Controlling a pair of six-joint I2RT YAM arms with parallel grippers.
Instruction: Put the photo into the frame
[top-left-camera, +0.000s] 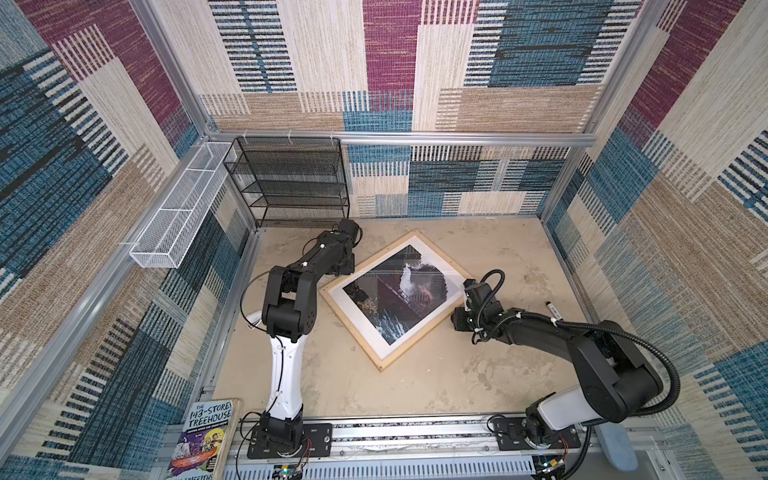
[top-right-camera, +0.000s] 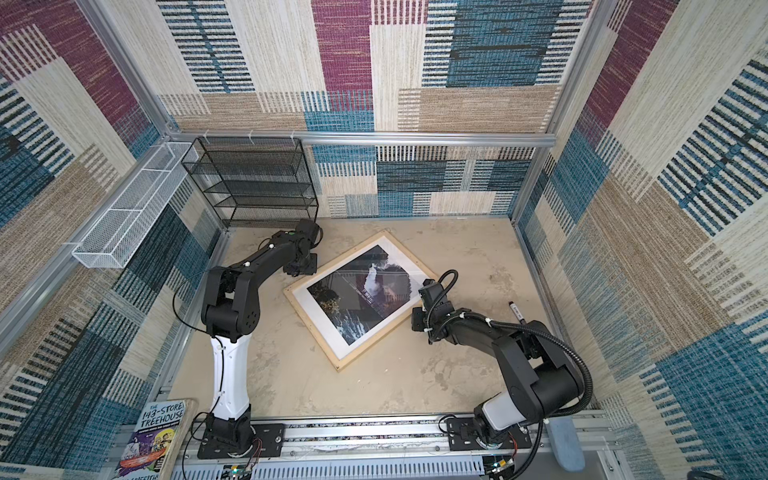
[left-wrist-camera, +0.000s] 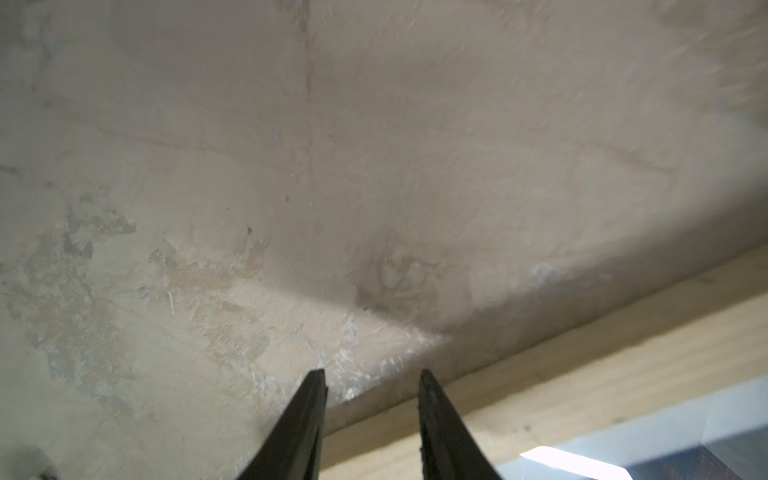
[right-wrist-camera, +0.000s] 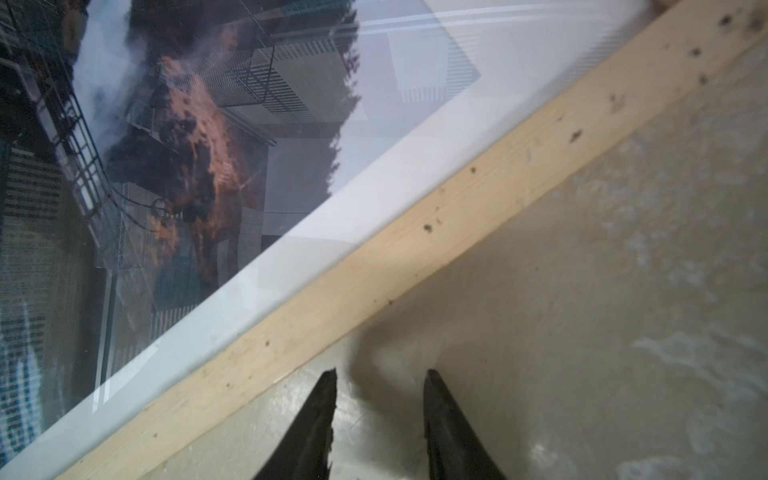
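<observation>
Pale wood on the beige counter (top-left-camera: 436, 386): the frame (top-left-camera: 353, 328) lies flat mid-counter, turned cornerwise, and the photo (top-left-camera: 399, 297) sits inside it, white border showing all round, its surface glossy with reflections. Left hand (left-wrist-camera: 372, 374) hovers low just outside one edge, fingers partly apart, nothing between them. Right hand (right-wrist-camera: 380, 374) hangs beside the opposite edge, likewise partly spread and empty.

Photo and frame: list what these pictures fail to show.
- the photo: reflections of the walls veil its image, in both top views and the right wrist view.
- the frame: the right arm covers part of one side in both top views.
- left gripper, right gripper: hidden beneath the arms in both top views.
</observation>
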